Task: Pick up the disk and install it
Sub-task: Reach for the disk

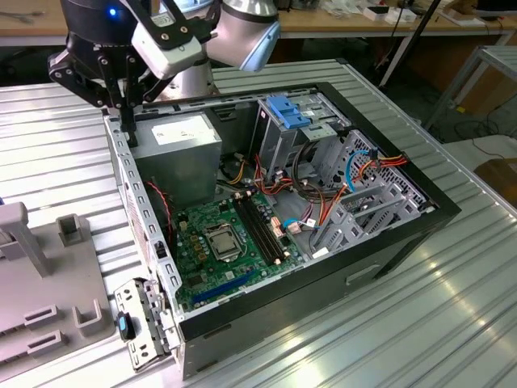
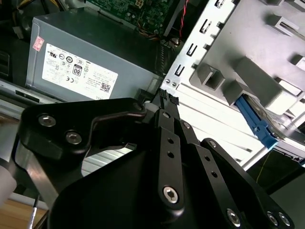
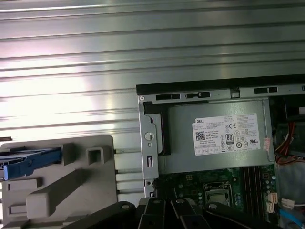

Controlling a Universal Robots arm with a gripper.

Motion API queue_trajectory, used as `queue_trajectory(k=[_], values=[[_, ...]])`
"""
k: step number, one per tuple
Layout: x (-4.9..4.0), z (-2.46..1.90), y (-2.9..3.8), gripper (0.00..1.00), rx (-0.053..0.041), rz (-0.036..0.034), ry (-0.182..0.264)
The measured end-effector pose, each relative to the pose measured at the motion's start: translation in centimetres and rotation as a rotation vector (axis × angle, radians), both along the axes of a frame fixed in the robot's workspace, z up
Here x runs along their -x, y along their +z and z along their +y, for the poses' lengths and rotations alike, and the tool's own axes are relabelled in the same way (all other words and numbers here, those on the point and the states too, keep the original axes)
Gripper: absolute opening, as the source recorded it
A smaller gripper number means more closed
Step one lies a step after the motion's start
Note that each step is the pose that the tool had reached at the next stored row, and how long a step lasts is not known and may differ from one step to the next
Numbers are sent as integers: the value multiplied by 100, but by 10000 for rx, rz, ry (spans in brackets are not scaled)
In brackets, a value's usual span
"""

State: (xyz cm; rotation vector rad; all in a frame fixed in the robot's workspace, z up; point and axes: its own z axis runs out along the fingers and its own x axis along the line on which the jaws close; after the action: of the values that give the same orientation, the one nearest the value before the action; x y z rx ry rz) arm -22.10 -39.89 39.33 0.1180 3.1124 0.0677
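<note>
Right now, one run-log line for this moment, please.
gripper shut, holding nothing | over case edge | beside power supply

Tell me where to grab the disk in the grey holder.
Probably the blue-railed end of the disk that juts from the grey holder, pinched across its thickness, coming from that exposed side; the holder's blocks cover the rest.
</note>
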Motion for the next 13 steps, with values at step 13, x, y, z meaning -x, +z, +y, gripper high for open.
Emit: queue_trajectory(k=[13], values=[[188, 0, 0, 11, 1, 1, 0]])
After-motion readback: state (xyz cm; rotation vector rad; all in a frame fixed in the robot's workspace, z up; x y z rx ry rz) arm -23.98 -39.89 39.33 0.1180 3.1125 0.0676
